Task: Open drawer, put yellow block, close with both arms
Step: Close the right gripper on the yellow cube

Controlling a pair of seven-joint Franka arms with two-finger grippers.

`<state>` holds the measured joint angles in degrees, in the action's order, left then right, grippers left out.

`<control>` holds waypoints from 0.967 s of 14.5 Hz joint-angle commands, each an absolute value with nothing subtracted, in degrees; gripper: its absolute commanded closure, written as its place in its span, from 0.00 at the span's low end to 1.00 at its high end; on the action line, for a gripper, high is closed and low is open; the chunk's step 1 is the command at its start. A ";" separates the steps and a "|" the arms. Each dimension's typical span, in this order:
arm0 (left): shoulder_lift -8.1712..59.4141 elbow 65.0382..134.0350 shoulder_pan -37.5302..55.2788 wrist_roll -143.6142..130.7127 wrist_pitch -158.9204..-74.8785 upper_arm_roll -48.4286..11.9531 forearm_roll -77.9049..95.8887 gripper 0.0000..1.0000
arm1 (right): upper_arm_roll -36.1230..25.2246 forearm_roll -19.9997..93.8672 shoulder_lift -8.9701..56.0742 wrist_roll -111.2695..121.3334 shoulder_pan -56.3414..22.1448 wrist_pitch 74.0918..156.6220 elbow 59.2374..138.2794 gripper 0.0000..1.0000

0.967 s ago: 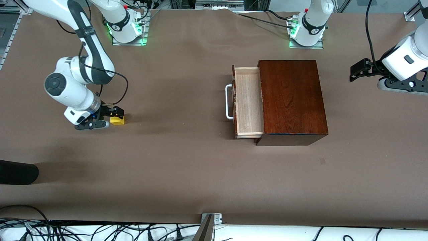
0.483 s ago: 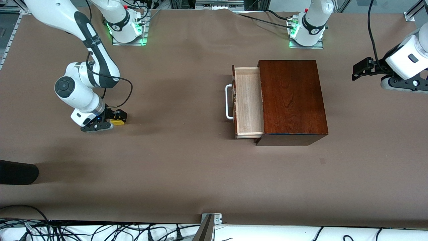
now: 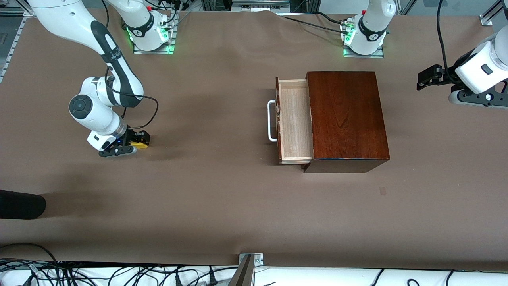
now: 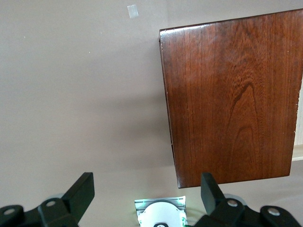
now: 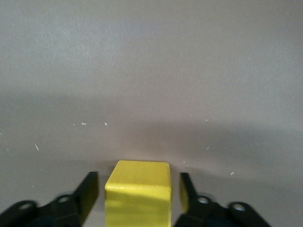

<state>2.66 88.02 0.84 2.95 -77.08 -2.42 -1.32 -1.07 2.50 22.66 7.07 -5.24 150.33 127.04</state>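
Note:
The yellow block (image 3: 140, 145) sits on the brown table toward the right arm's end. My right gripper (image 3: 134, 143) is down at the table and open, one finger on each side of the block with a small gap at each. In the right wrist view the block (image 5: 138, 191) stands between the fingers (image 5: 90, 189). The drawer (image 3: 294, 119) is pulled out of the mahogany box (image 3: 345, 115), empty, its white handle (image 3: 271, 121) toward the right arm's end. My left gripper (image 3: 426, 75) is open and empty, up in the air over the table beside the box (image 4: 232, 94).
A black rounded object (image 3: 20, 204) lies at the table's edge near the front camera, at the right arm's end. Cables and a metal bracket (image 3: 250, 260) line the front edge. A small mark (image 3: 382, 191) is on the cloth near the box.
My right gripper has moved in over the yellow block, which now stands between its fingers. My left gripper has shifted a little over the table's end.

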 commanded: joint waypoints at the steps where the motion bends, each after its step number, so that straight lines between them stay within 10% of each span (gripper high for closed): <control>1: 3.87 86.57 0.70 2.99 -75.59 -2.64 -0.09 0.00 | -0.88 3.87 21.71 8.70 -4.83 151.08 129.11 0.57; 5: 4.57 86.13 1.58 3.07 -75.41 -3.78 0.00 0.00 | -0.79 3.78 21.10 8.70 -4.92 151.00 128.68 1.00; 14: 4.57 84.29 -0.88 3.87 -74.79 -2.81 0.09 0.00 | 7.64 3.52 17.22 8.44 -6.94 120.71 105.77 1.00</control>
<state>3.82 86.67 0.00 3.05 -76.18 -2.76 -1.31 5.54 2.50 16.65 7.54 -6.23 128.02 113.03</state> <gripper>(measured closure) 0.000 0.445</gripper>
